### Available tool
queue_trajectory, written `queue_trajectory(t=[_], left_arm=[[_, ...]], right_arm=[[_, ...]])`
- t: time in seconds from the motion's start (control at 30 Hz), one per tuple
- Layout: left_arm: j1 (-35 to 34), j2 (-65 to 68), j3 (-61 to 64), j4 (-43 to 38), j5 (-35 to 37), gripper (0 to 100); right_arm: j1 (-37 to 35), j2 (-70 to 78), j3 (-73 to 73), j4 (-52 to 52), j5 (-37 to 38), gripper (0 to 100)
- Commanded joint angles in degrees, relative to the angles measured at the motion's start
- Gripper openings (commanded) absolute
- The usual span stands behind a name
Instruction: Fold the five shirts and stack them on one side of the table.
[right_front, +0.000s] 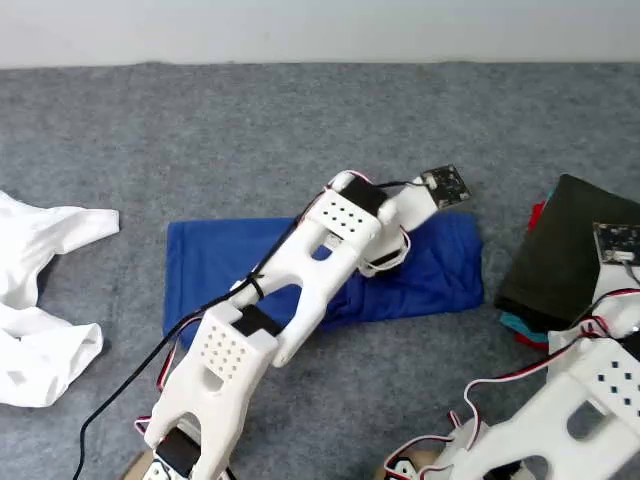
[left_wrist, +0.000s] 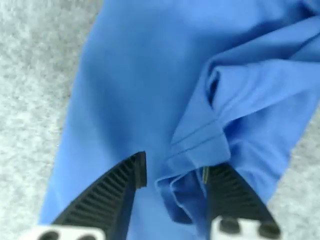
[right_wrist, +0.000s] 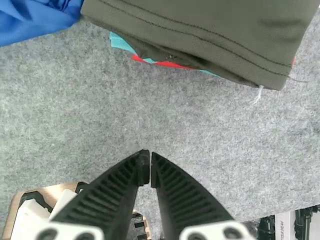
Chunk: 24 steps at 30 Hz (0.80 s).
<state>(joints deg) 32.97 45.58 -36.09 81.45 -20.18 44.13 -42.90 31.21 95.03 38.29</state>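
A blue shirt (right_front: 220, 265) lies partly folded across the middle of the grey mat. My left gripper (left_wrist: 175, 172) is down on its right part, open, with a bunched fold of the blue shirt (left_wrist: 140, 75) between its fingers, close against one finger (left_wrist: 230, 195). A crumpled white shirt (right_front: 40, 290) lies at the left edge. At the right stands a stack of folded shirts (right_front: 565, 250) with a dark olive one (right_wrist: 200, 30) on top and red (right_wrist: 160, 62) and teal (right_wrist: 120, 40) edges under it. My right gripper (right_wrist: 150, 167) is shut well above bare mat, near the stack's front edge.
The grey mat (right_front: 300, 130) covers the table up to the white wall at the back. The left arm (right_front: 280, 300) reaches diagonally over the blue shirt. The right arm (right_front: 560, 410) stands at the front right corner.
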Motion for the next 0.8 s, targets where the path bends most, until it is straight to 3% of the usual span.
queue_trajectory(t=[0.0, 0.3, 0.57, 0.77], left_arm=[[-1.05, -2.29, -6.20, 3.08, -0.53, 19], [2.20, -4.22, -24.13, 19.34, -0.44, 19], [10.37, -1.23, -23.34, 17.67, 1.05, 19], [11.25, 4.22, -23.34, 10.46, 1.14, 19]], right_arm=[[0.92, -2.15, -0.18, 0.92, 0.44, 1.5], [0.92, -2.15, -0.18, 1.36, 0.35, 1.5], [0.92, -2.15, -0.18, 1.45, 0.35, 1.5], [0.92, -2.15, -0.18, 1.45, 0.35, 1.5]])
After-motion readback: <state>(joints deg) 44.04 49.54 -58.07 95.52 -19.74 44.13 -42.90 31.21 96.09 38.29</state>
